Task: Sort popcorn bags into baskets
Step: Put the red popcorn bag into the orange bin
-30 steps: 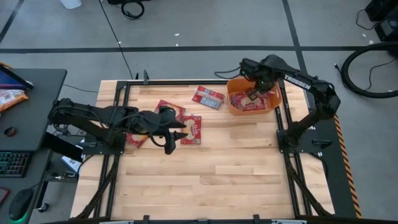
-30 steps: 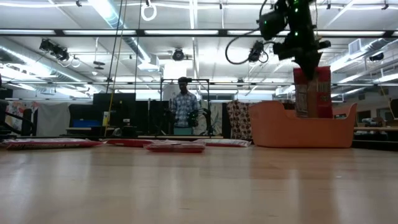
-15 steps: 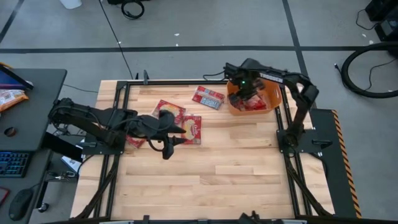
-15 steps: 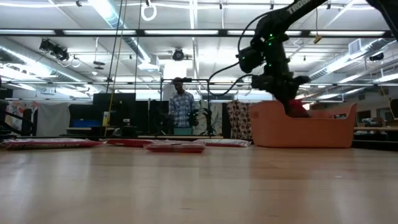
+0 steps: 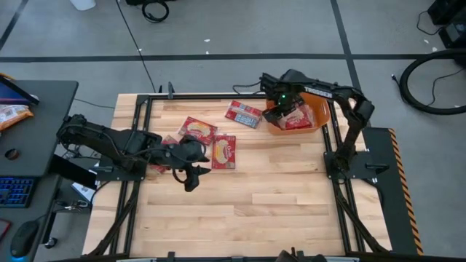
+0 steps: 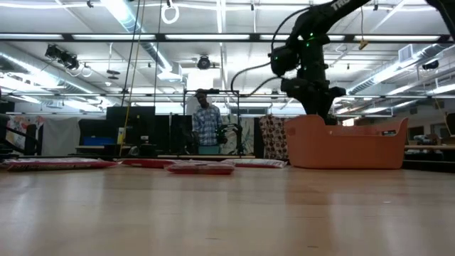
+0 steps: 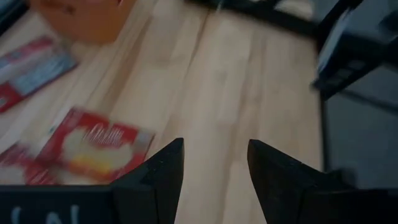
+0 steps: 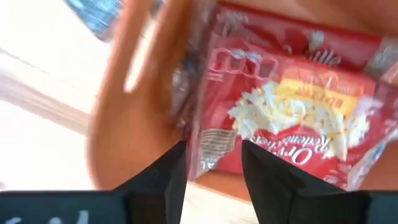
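Several red popcorn bags lie flat on the table's far left part: one (image 5: pixel 197 129), one (image 5: pixel 224 151), one (image 5: pixel 243 113) showing a bluish face. The orange basket (image 5: pixel 322 116) stands at the far right and holds more bags (image 8: pixel 292 118). My right gripper (image 8: pixel 214 168) hangs open over the basket's left end (image 5: pixel 280 109), fingers pointing down, with a bag lying just beyond them. My left gripper (image 7: pixel 214 162) hovers open over bare wood (image 5: pixel 191 175), near the bag (image 7: pixel 93 146).
Another bag (image 5: pixel 156 164) lies partly hidden under my left arm. A black frame (image 5: pixel 328 145) edges the table. Bare wood fills the near half. A person (image 6: pixel 207 121) stands in the room beyond the far edge.
My right gripper has come down and toward the table's left, lowering a bag that hung upright from it into the basket; the bag no longer shows above the rim. My left gripper has drifted a little toward the near edge, uncovering a bag.
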You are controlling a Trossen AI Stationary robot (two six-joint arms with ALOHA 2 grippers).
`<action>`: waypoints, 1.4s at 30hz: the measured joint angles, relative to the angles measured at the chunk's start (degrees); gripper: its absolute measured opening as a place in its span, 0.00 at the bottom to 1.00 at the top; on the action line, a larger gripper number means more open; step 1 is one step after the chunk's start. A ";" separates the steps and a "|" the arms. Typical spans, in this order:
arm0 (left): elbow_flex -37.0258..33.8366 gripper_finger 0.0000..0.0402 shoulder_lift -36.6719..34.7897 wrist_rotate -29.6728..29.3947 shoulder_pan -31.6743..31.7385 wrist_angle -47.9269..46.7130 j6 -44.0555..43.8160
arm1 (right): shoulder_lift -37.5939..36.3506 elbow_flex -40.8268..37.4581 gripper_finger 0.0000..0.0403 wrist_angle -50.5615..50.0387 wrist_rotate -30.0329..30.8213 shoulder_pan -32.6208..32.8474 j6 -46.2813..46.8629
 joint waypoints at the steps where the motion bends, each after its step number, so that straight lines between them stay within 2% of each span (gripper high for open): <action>1: 0.00 0.45 0.00 -0.05 0.00 -1.88 0.01 | -0.92 0.00 0.39 0.54 -0.57 -0.30 -0.75; 6: -0.16 0.45 0.00 -2.96 0.00 -9.37 -0.23 | -5.39 0.02 0.40 2.68 -4.19 -1.56 -5.72; 11: -4.36 0.45 -0.62 -4.65 -0.42 -9.28 0.52 | -10.95 0.02 0.40 9.07 -8.50 -0.58 -13.58; 14: -8.61 0.45 -1.26 -3.99 -0.66 -7.54 0.34 | -14.47 0.02 0.40 13.25 -8.54 1.80 -14.49; 19: -16.09 0.45 -4.78 0.28 0.38 -5.23 -1.97 | -18.71 0.02 0.40 17.80 -5.96 8.60 -15.52; 24: -22.55 0.45 -8.66 0.57 4.88 -4.84 -5.93 | -19.72 0.02 0.40 18.79 0.77 16.38 -12.89; 28: -27.29 0.45 -8.62 0.62 9.36 -5.03 -11.15 | -18.66 0.02 0.40 19.19 2.30 21.25 -12.45; 35: -30.25 0.47 -3.82 0.90 14.97 -8.32 -22.54 | -17.38 0.02 0.40 22.08 6.08 27.89 -10.52; 42: -30.36 0.54 4.20 4.54 16.94 -11.28 -22.27 | -16.17 0.00 0.40 24.76 6.80 30.12 -12.35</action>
